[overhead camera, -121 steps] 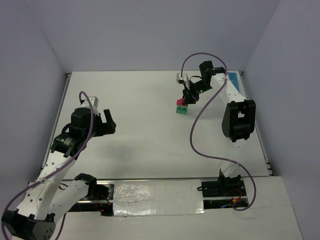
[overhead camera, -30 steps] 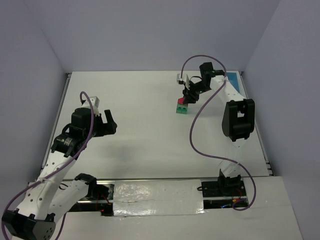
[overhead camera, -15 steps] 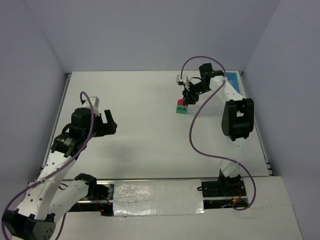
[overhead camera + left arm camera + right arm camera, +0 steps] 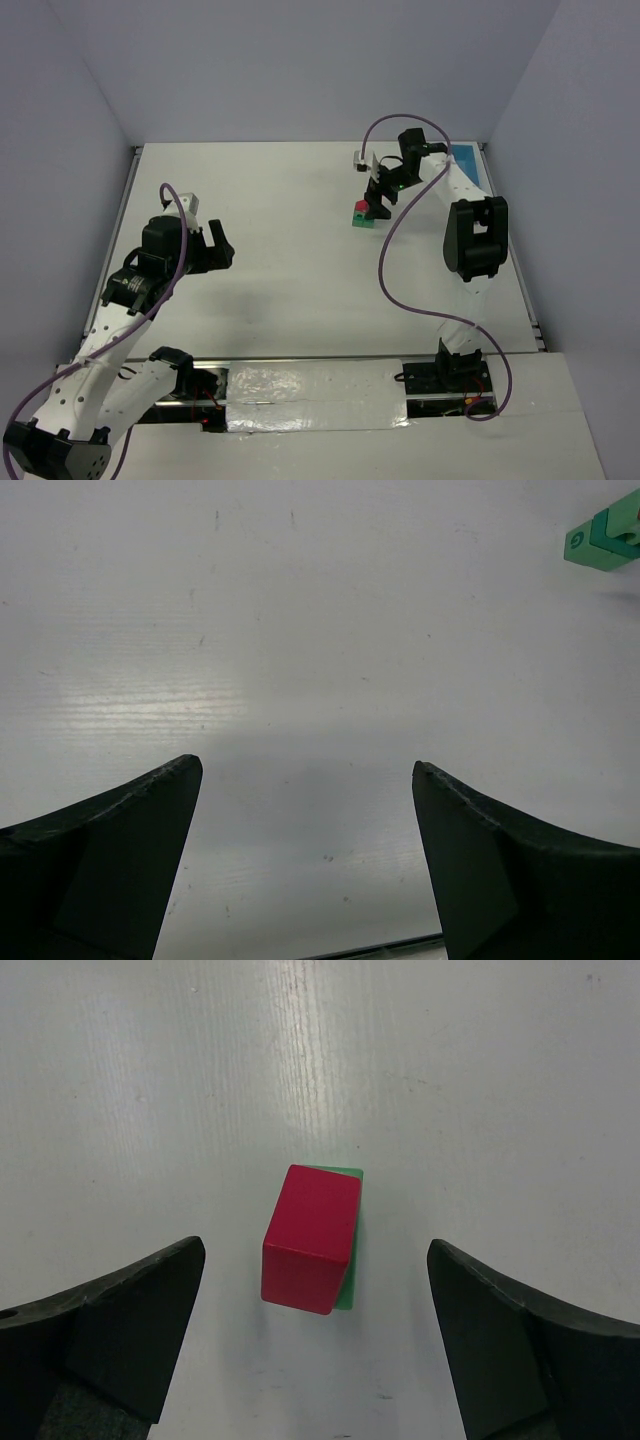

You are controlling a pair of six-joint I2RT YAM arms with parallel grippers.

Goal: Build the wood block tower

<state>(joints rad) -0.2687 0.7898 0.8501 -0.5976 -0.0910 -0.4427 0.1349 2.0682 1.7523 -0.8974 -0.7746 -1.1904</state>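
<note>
The wood block tower (image 4: 361, 214) stands on the white table right of centre at the back: a red block (image 4: 311, 1237) on top of a green block (image 4: 350, 1278). Seen from above in the right wrist view, the red block covers nearly all of the green one. My right gripper (image 4: 315, 1260) hangs just above the tower, open, with both fingers well apart from the blocks. My left gripper (image 4: 308, 780) is open over bare table at the left, holding nothing. Green blocks (image 4: 600, 538) show at the top right corner of the left wrist view.
A light blue tray (image 4: 464, 158) lies at the back right corner, partly behind the right arm. A purple cable (image 4: 390, 250) loops from the right arm over the table. A small grey-and-white part of my right gripper shows just behind the tower.
My right gripper has opened and let go of the red block, which now rests on the green one. The gripper has moved slightly down. The left arm has not moved.
</note>
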